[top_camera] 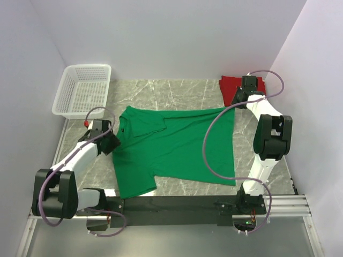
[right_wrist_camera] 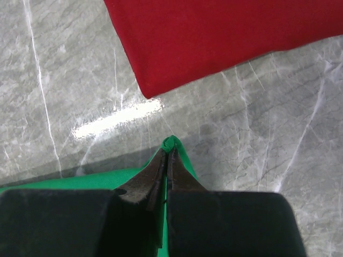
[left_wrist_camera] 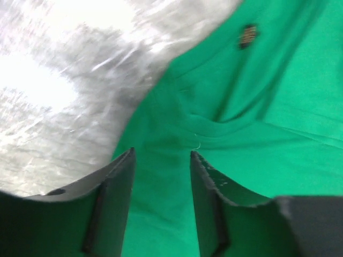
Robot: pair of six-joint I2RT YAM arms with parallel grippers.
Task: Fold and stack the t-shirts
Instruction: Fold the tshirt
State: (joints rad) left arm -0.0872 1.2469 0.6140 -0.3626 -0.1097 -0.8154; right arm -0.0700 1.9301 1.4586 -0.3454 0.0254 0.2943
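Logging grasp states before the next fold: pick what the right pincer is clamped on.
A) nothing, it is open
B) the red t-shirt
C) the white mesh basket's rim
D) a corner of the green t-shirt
D: in the right wrist view the right pincer is shut with a tip of the green t-shirt poking out between its fingers, and the red t-shirt lies apart beyond it.

Quick cam rundown: one overhead plus two wrist cams, all looking down at the table [top_camera: 177,88].

Top one sits high behind the near edge and takes in the whole tabletop. Left wrist cam is close over the green shirt [left_wrist_camera: 257,107] by the left edge; right wrist cam is close too, near the far right corner, catching a green tip and the red shirt [right_wrist_camera: 214,37]. Both shirts show from above too.
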